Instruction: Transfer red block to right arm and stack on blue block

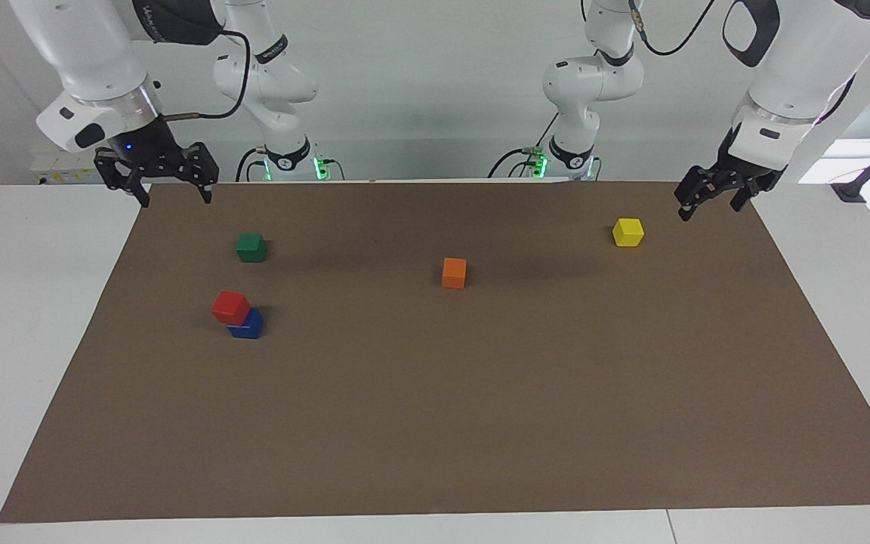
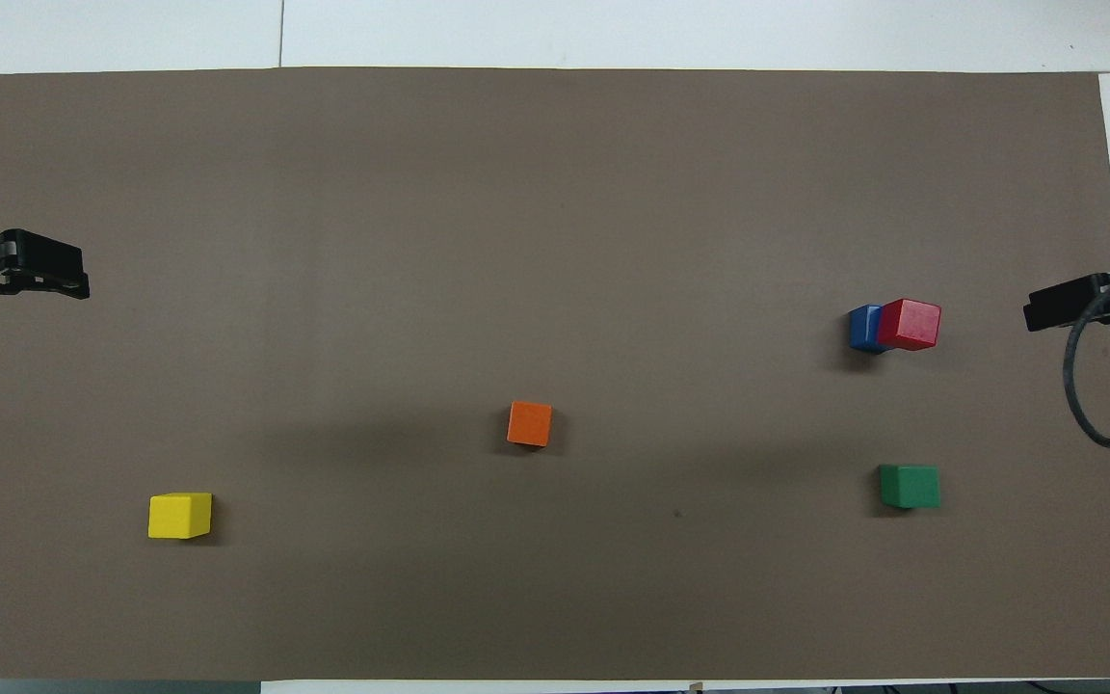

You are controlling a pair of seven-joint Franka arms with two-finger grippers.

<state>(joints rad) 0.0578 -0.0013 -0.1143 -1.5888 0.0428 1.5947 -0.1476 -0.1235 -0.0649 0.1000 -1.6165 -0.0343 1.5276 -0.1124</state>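
Note:
The red block (image 1: 231,307) (image 2: 910,324) rests on top of the blue block (image 1: 249,326) (image 2: 864,328), toward the right arm's end of the table. Nothing touches the pair. My right gripper (image 1: 176,198) (image 2: 1048,312), with a blue light at its wrist, hangs open and empty high over the mat's edge at the right arm's end. My left gripper (image 1: 709,208) (image 2: 73,275) waits open and empty over the mat's edge at the left arm's end, high up and well away from the yellow cube.
A green cube (image 1: 251,247) (image 2: 910,486) lies nearer the robots than the stack. An orange cube (image 1: 454,273) (image 2: 529,424) sits mid-table and a yellow cube (image 1: 628,232) (image 2: 180,515) toward the left arm's end. The brown mat (image 1: 480,415) covers the table.

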